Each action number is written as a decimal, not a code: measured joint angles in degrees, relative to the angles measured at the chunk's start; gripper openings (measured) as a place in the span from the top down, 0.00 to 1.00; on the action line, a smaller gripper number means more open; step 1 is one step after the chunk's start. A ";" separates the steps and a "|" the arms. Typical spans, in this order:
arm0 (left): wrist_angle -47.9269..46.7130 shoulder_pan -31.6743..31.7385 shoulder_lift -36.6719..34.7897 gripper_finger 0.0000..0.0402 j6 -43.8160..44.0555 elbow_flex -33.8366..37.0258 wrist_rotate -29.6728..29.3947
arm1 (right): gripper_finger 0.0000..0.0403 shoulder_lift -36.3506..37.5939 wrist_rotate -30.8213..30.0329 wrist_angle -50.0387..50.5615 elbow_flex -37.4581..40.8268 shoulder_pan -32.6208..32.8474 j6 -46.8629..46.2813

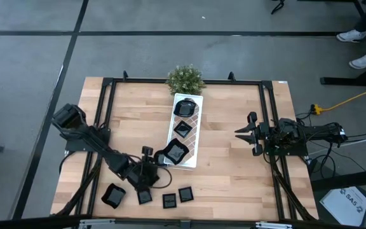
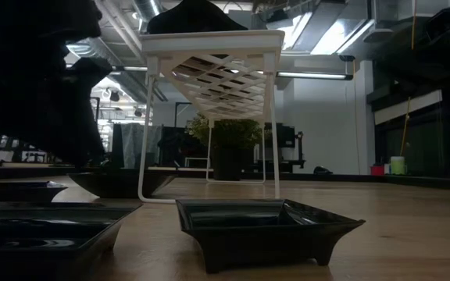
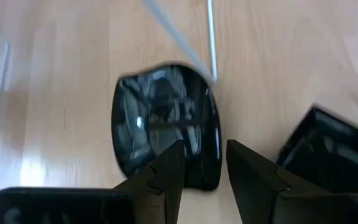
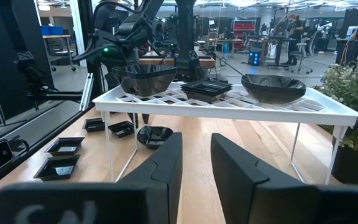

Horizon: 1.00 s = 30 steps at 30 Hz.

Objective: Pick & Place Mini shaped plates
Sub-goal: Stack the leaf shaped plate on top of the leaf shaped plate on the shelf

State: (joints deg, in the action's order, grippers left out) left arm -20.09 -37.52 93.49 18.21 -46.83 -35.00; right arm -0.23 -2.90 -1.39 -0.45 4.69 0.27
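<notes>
The tray point(image 1: 194, 135) stood raised on legs near the middle of the table point(image 1: 234, 172), running from the potted plant point(image 1: 185, 78) at the far edge toward the near edge. Three mini shaped plates lay along its top: one point(image 1: 184, 106) nearest the plant, one point(image 1: 182, 128) in the middle, one point(image 1: 174, 152) at the near end. Another plate point(image 4: 154, 134) sat on the table under the tray's near end. Four more point(image 1: 114, 195) lay in a row along the near edge, left of centre. The left hand point(image 1: 146, 180) was beside the tray's near end; the right hand point(image 1: 246, 133) was well to the tray's right.
</notes>
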 joint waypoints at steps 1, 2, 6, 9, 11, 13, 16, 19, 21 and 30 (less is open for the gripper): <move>1.13 -0.21 0.46 0.72 -0.64 0.00 -0.81 | 0.79 -0.02 -0.02 -0.02 0.00 0.00 0.00; 1.86 -0.43 0.75 0.72 -1.17 0.00 -1.52 | 0.79 0.00 0.00 -0.02 0.00 0.00 0.00; 2.40 -0.74 1.08 0.72 -0.99 0.00 -1.35 | 0.79 -0.02 0.00 -0.01 0.00 0.00 -0.01; 2.42 -0.69 1.08 0.72 0.06 0.00 -0.52 | 0.79 -0.02 0.00 -0.02 0.00 -0.01 -0.01; 2.46 -0.69 1.08 0.72 0.40 0.00 0.24 | 0.79 -0.02 0.00 0.00 0.00 0.00 0.00; 2.51 -0.69 1.08 0.72 0.51 0.00 0.57 | 0.79 0.00 0.00 -0.02 0.00 0.00 0.00; 2.55 -0.69 1.08 0.72 0.51 0.00 0.67 | 0.79 -0.02 0.00 -0.01 0.00 0.00 0.00; 2.55 -0.68 1.08 0.72 0.51 0.00 0.63 | 0.79 0.00 0.00 0.00 0.00 0.00 -0.02; 2.55 -0.63 1.08 0.72 0.51 0.00 0.63 | 0.79 -0.02 0.00 0.00 0.00 0.00 0.00; 2.73 -0.08 2.08 0.72 0.12 -0.02 1.38 | 0.79 0.00 0.00 0.00 0.00 0.00 0.00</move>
State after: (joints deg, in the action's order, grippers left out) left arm -17.36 -37.60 95.56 18.34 -46.85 -33.62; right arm -0.23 -2.90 -1.39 -0.45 4.69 0.27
